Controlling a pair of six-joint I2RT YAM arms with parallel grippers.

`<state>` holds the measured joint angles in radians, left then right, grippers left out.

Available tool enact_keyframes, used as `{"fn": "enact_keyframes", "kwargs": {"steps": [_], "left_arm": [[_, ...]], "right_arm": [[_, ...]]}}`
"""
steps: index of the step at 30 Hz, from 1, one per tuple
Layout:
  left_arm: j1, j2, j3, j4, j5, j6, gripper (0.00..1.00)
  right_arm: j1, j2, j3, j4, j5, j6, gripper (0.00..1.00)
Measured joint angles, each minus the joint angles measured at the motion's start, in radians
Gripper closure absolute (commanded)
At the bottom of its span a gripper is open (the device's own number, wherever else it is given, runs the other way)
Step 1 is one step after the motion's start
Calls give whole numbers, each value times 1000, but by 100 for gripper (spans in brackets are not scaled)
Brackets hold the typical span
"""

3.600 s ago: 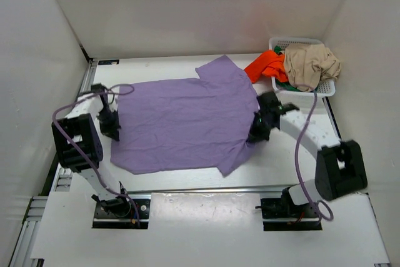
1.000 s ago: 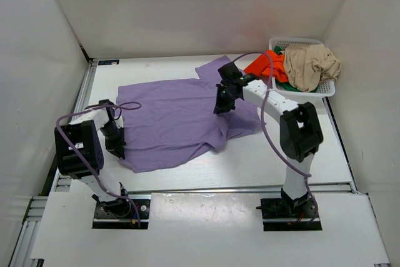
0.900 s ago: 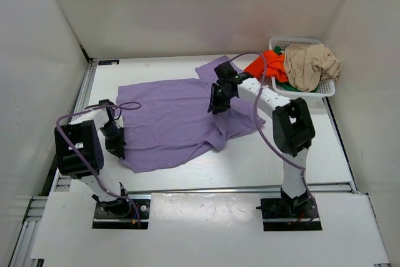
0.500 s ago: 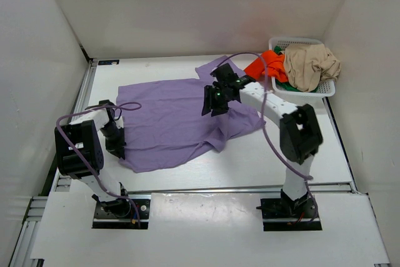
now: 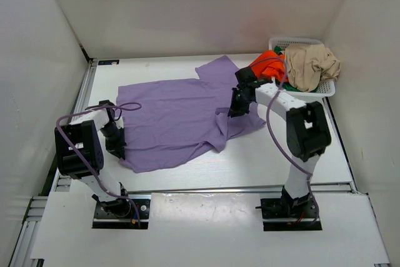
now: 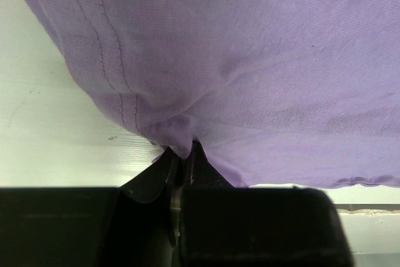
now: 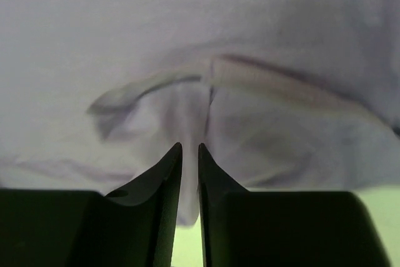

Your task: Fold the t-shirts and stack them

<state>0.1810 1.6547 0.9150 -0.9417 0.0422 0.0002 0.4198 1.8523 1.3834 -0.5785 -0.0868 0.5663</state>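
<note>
A lavender t-shirt (image 5: 175, 117) lies spread on the table, its right side bunched into a fold. My left gripper (image 5: 116, 145) is shut on the shirt's near-left hem; in the left wrist view the gripper (image 6: 183, 151) pinches a tuck of cloth (image 6: 250, 60). My right gripper (image 5: 235, 109) sits on the folded right part. In the right wrist view its jaws (image 7: 190, 147) stand close together with a ridge of lavender cloth (image 7: 187, 110) between them. The beige t-shirt (image 5: 310, 64), orange-red t-shirt (image 5: 265, 64) and a bit of the green t-shirt (image 5: 282, 84) lie in the basket.
A white mesh basket (image 5: 325, 89) stands at the back right corner, the orange-red shirt hanging over its left rim. White walls enclose the table on three sides. Both arm bases sit at the near edge.
My right gripper moved in over the middle of the shirt, moved back to the right and is now opening at the fold there. The left gripper has moved toward the near edge and closed on the hem there.
</note>
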Motion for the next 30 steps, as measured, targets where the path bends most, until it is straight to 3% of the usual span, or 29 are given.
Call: {"fn": "enact_keyframes", "kwargs": {"steps": [5,7,10,21,30], "left_arm": [[0,0,0,0,0,0,90],[0,0,0,0,0,0,90],[0,0,0,0,0,0,90],[0,0,0,0,0,0,90],[0,0,0,0,0,0,90]], "right_arm": [[6,135,45,-2,0,-8,62],[6,146,45,-4,-6,-10,52],[8,147,47,-5,-19,-16,47],[47,160,74,6,-31,-24,47],[47,199,98,16,-17,-34,56]]}}
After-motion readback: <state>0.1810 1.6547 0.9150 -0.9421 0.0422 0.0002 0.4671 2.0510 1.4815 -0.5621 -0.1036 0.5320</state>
